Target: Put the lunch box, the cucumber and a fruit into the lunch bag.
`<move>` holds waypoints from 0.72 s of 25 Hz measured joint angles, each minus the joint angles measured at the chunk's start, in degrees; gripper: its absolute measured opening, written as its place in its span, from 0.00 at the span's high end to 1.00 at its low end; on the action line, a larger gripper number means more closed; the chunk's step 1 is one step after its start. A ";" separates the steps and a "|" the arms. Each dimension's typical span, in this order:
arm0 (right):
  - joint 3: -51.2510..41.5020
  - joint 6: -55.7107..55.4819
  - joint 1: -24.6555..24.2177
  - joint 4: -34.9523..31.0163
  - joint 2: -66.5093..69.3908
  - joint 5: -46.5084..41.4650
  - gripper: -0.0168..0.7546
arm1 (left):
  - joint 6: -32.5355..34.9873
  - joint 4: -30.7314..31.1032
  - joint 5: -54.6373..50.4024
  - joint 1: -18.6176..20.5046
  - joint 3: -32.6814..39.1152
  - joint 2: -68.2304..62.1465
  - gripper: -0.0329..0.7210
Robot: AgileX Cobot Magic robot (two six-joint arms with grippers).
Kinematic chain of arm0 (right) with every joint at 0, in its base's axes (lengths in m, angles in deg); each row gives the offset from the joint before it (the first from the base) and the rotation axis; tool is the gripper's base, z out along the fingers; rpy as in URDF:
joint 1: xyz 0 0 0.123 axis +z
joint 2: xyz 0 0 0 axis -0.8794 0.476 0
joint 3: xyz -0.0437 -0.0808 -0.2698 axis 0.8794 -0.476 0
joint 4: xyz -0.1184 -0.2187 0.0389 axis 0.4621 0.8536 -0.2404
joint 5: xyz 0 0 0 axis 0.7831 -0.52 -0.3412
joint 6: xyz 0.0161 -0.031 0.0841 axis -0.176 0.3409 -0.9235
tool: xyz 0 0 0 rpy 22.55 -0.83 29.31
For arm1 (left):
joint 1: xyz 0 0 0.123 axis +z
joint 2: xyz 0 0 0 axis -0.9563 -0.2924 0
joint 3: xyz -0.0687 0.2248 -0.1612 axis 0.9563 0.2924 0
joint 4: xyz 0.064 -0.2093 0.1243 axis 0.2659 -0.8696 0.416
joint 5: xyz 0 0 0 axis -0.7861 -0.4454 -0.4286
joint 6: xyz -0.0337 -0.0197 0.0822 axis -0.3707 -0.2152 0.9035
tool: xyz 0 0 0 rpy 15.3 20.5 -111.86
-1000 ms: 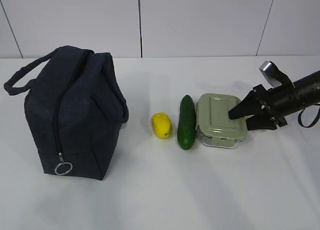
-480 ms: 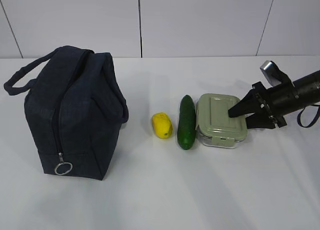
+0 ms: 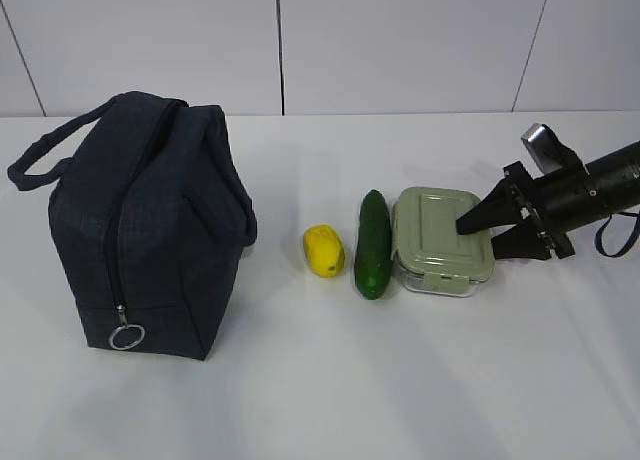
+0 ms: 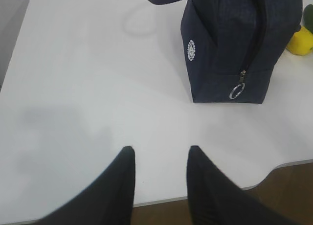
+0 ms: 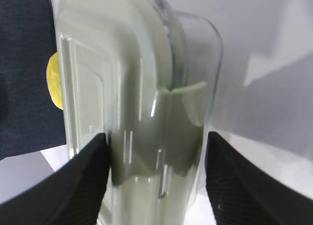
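Observation:
The lunch box [image 3: 440, 235], clear with a sage-green lid, rests on the white table at the right. My right gripper [image 3: 478, 237] reaches in from the right and is closing on its right end. In the right wrist view the right gripper [image 5: 156, 137] has one finger against the lid of the lunch box [image 5: 146, 88] and the other at the clear wall. The dark green cucumber [image 3: 373, 245] lies just left of the box, and the yellow fruit [image 3: 324, 250] left of that. The navy lunch bag [image 3: 150, 220] stands at the left, unzipped. My left gripper [image 4: 161, 149] is open and holds nothing.
The bag's metal ring pull [image 3: 127, 336] hangs low on its near side. In the left wrist view the table's near edge [image 4: 220, 193] runs just under the left fingers, with brown floor beyond. A white panelled wall stands behind the table.
The right gripper's jaws have narrowed onto the lunch box. The box, cucumber, fruit and bag have not moved.

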 joint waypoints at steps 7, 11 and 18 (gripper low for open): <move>0.00 0.00 0.00 0.00 0.00 0.00 0.38 | 0.00 0.00 0.00 0.00 0.00 0.00 0.64; 0.00 0.00 0.00 0.00 0.09 0.00 0.38 | 0.00 0.00 0.00 0.00 0.00 0.00 0.64; 0.00 0.00 0.00 -0.11 0.09 0.00 0.43 | 0.00 0.00 0.00 0.00 0.00 0.00 0.64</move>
